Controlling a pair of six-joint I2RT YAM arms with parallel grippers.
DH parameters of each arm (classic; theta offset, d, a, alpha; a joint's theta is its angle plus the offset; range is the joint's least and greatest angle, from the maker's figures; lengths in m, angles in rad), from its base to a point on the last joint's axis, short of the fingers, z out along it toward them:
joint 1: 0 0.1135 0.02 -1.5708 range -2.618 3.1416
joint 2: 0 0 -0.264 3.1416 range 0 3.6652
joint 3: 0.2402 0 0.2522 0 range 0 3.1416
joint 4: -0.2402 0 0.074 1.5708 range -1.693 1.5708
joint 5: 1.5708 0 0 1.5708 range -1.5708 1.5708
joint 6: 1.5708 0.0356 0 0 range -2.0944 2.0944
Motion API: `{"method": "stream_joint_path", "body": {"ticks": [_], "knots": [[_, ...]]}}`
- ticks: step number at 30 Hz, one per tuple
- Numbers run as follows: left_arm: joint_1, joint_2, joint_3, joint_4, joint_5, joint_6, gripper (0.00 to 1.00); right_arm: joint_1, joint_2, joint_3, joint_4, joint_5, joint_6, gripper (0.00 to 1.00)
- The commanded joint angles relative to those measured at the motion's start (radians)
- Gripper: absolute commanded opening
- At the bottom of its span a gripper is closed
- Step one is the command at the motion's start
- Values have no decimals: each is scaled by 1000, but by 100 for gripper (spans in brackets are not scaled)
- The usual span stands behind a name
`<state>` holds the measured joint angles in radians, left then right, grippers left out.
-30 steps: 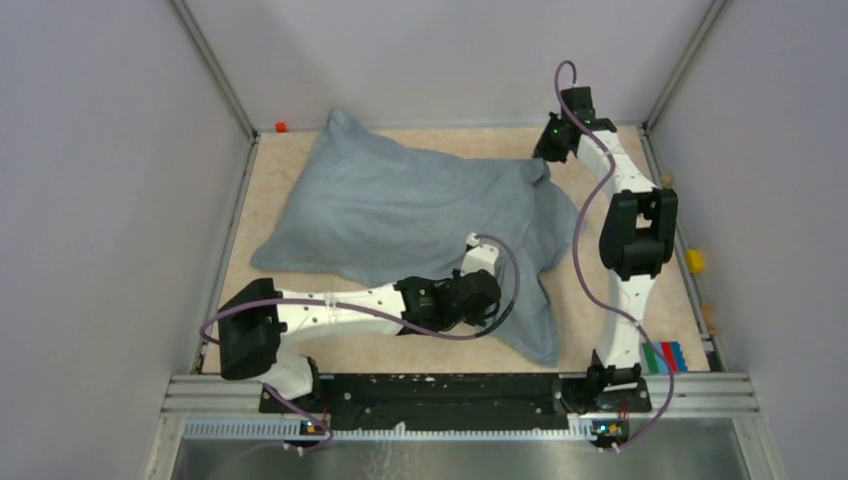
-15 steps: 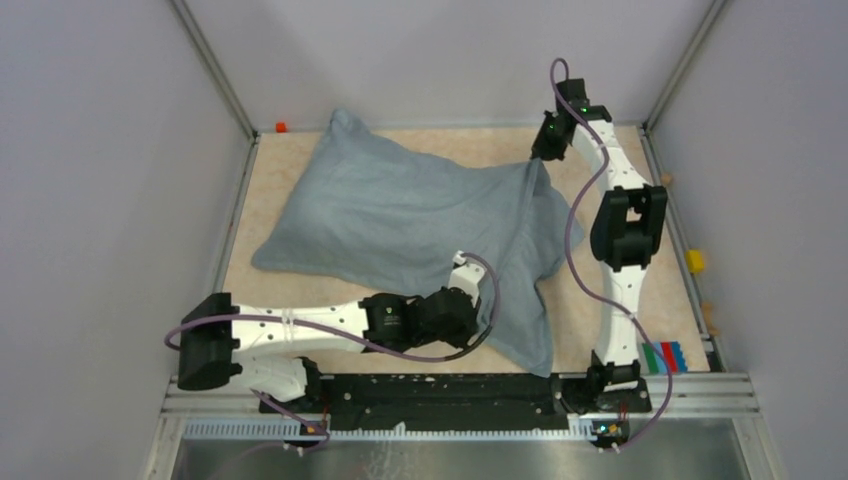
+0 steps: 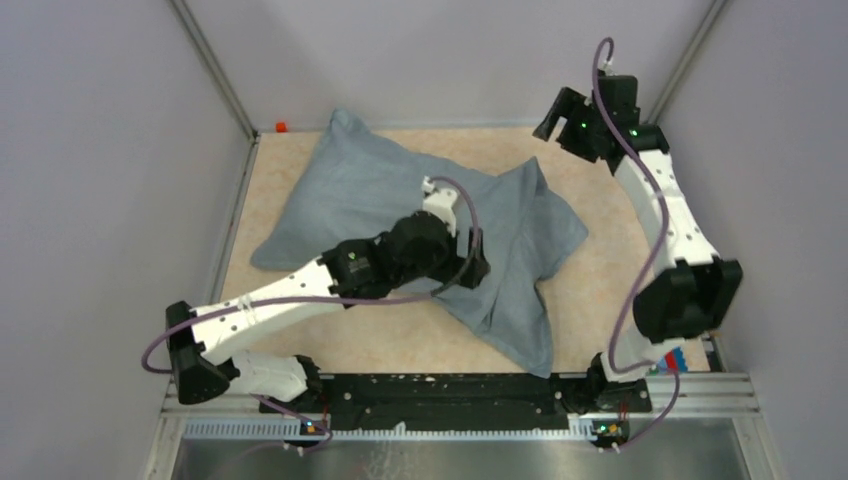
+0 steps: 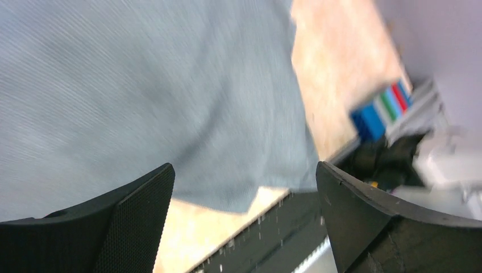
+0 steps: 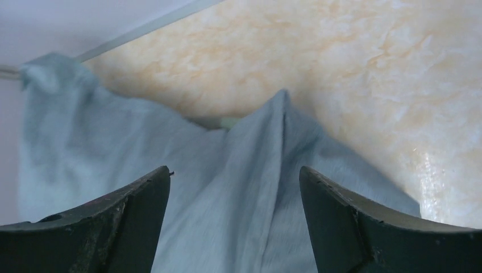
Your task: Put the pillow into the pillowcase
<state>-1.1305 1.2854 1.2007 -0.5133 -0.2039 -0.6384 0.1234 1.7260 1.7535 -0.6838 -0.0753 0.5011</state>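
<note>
Both pairs of fingers stood wide apart, gripping nothing: my left gripper (image 4: pixel 243 170) hung over the pillowcase (image 3: pixel 370 200), my right gripper (image 5: pixel 234 170) was raised near its far corner. The case lay bulging on the table (image 3: pixel 610 270). Only the left wrist view, though blurred, showed the coloured blocks (image 4: pixel 379 105) unobstructed. I couldn't make out the pillow itself.

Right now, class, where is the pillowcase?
In the top view the pillowcase lies across the table, centre and left, partly under the left arm; the right hand hangs beyond its far-right corner.
</note>
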Motion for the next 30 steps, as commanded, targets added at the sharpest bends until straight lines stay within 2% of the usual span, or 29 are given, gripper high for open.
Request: {"method": "stream_joint_path", "body": {"ticks": [1, 3, 8, 14, 21, 30], "knots": [[87, -24, 154, -102, -96, 93, 99, 60, -273, -209, 106, -43, 27, 83], [116, -21, 184, -131, -145, 100, 99, 71, -378, -325, 156, -78, 45, 83], [189, -35, 174, -135, -139, 91, 99, 89, -605, -537, 200, -131, 75, 83], [227, -44, 125, -106, -162, 92, 99, 90, -808, -669, 184, -181, 86, 84], [230, -60, 75, -50, -146, 98, 99, 90, -862, -683, 103, -167, 39, 86], [230, -96, 39, -27, -158, 126, 99, 90, -868, -701, 109, -164, 45, 86]]}}
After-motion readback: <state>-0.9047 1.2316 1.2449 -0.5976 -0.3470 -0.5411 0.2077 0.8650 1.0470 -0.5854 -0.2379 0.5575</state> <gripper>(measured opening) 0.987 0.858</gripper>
